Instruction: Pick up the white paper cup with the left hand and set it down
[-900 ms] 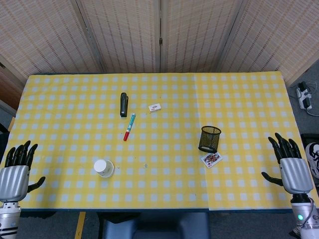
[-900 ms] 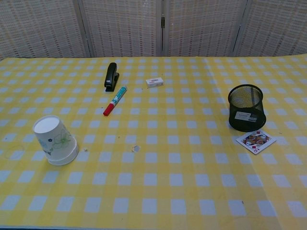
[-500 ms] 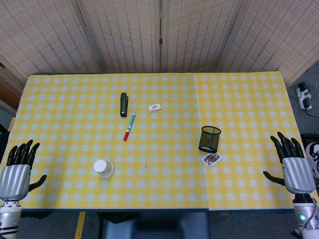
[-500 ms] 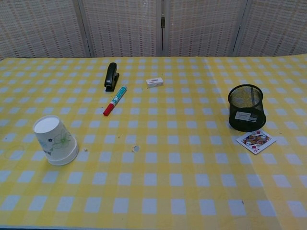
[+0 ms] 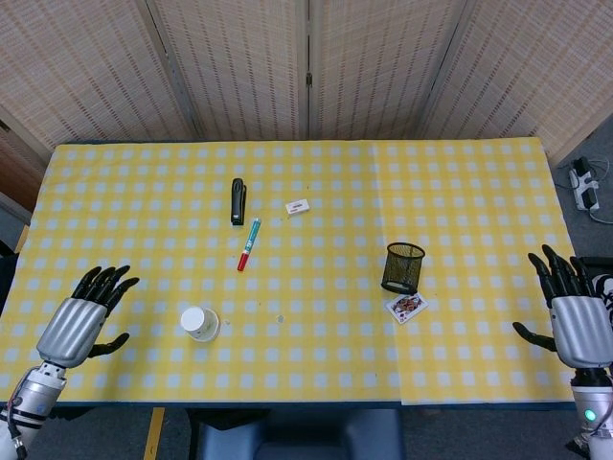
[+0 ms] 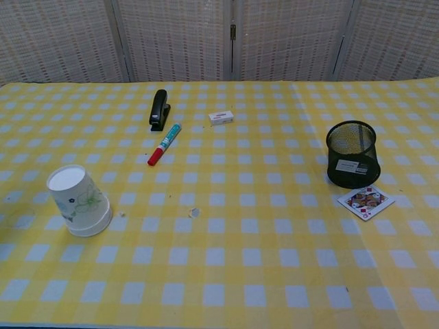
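The white paper cup (image 5: 200, 323) (image 6: 78, 200) stands upside down on the yellow checked table (image 5: 316, 278), near the front left; a faint floral print shows on its side. My left hand (image 5: 83, 317) is over the table's left front part, well to the left of the cup, fingers spread and holding nothing. Over the table's right edge, my right hand (image 5: 574, 318) is open with fingers spread. Neither hand shows in the chest view.
A black stapler (image 5: 238, 200), a red and teal marker (image 5: 248, 243) and a small white box (image 5: 298, 205) lie mid-table behind the cup. A black mesh pen holder (image 5: 403, 267) and a playing card (image 5: 406, 306) sit to the right. A small scrap (image 6: 195, 212) lies right of the cup.
My left hand has moved in over the table's left front area, toward the cup. The right hand has drifted slightly further right. The cup has not moved.
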You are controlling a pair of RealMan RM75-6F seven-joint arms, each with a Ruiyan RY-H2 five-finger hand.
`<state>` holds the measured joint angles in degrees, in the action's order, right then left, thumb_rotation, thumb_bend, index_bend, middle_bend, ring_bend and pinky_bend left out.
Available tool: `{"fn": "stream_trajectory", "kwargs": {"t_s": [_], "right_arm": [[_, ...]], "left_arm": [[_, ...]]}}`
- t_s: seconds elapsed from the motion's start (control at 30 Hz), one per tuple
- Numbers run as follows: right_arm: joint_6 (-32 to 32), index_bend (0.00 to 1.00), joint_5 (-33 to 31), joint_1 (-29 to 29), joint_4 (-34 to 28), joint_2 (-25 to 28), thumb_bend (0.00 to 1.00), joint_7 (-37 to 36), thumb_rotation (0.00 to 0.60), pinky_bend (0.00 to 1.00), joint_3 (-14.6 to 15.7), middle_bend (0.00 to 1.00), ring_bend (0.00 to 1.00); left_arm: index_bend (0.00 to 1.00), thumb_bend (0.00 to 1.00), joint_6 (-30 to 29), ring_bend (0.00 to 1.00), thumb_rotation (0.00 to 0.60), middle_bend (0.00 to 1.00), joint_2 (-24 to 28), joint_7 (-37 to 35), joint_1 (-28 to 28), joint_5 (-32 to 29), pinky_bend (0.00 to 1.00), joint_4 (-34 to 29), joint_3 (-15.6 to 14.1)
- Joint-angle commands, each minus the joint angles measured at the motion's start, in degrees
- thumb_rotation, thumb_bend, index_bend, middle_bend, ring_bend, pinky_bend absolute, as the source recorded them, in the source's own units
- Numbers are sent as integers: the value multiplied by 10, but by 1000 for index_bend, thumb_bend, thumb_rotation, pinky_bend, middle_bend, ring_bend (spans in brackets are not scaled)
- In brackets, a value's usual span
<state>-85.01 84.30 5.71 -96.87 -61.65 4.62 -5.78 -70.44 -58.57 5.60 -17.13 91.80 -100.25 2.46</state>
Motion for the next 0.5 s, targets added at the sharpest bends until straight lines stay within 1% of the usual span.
{"fn": "stream_trajectory", "kwargs": {"t_s": [0.03,0.23,0.5], "right_arm": [[1,0,0,1,0,0,58,-1,600,0,0,0,81],[3,0,2,2,1,1,57,-5,600,0,1,0,81],[4,0,3,2,4,1,58,-11,600,0,2,0,81]], "left_arm": [[169,268,42,77,600,85,21,-15,-31,19,1,-18,-12],[166,268,78,76,600,85,13,-16,-63,36,1,-24,-17],[165,271,110,71,600,85,-20,10,-95,41,1,-13,-15]]}}
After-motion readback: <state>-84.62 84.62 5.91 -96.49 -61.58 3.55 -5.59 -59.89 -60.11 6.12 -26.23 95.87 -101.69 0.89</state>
